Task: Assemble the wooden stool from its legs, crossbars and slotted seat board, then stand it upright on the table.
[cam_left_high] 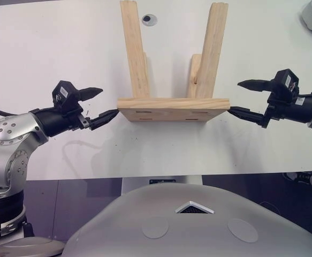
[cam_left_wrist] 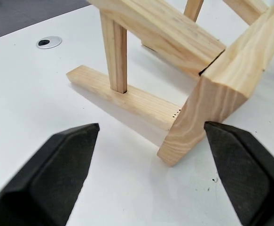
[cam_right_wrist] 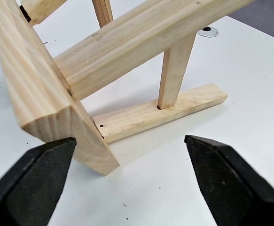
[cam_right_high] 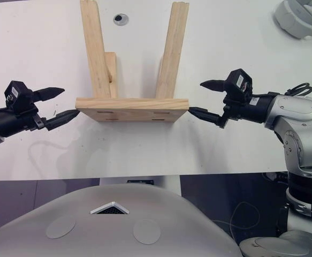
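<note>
**Left eye view.** The wooden stool [cam_left_high: 137, 64] lies on its side on the white table [cam_left_high: 48, 43]. Its seat board [cam_left_high: 173, 110] stands on edge nearest the robot, and the legs [cam_left_high: 212, 48] point away. The left hand [cam_left_high: 109, 101] and right hand [cam_left_high: 235, 97], both spread, flank the board's ends. Their lower fingertips seem to touch it.

**Left wrist view.** Spread fingers [cam_left_wrist: 57, 174] frame the board's end. One leg lies flat on the table, and a crossbar [cam_left_wrist: 114, 52] rises from it.

**Right wrist view.** The opposite end shows the same arrangement, with the fingers apart.

Bright even light, soft shadows
</note>
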